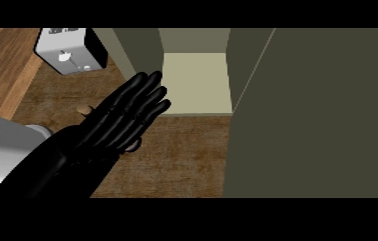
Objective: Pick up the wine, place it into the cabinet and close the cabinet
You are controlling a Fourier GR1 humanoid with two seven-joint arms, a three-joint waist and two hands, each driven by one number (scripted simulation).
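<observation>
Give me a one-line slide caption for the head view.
Left hand, fingers straight, above the wooden counter in front of the open cabinet.

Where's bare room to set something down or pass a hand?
Free: the pale cabinet floor, left of the open door; also bare counter between the left hand and the door. Crowded: top left, by the white appliance.

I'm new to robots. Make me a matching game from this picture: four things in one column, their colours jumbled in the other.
Things:
1. left hand
2. toaster
3. cabinet shelf
4. counter

Colours:
A. brown wood
B. cream
C. black
D. white

Pairs: 1-C, 2-D, 3-B, 4-A
</observation>
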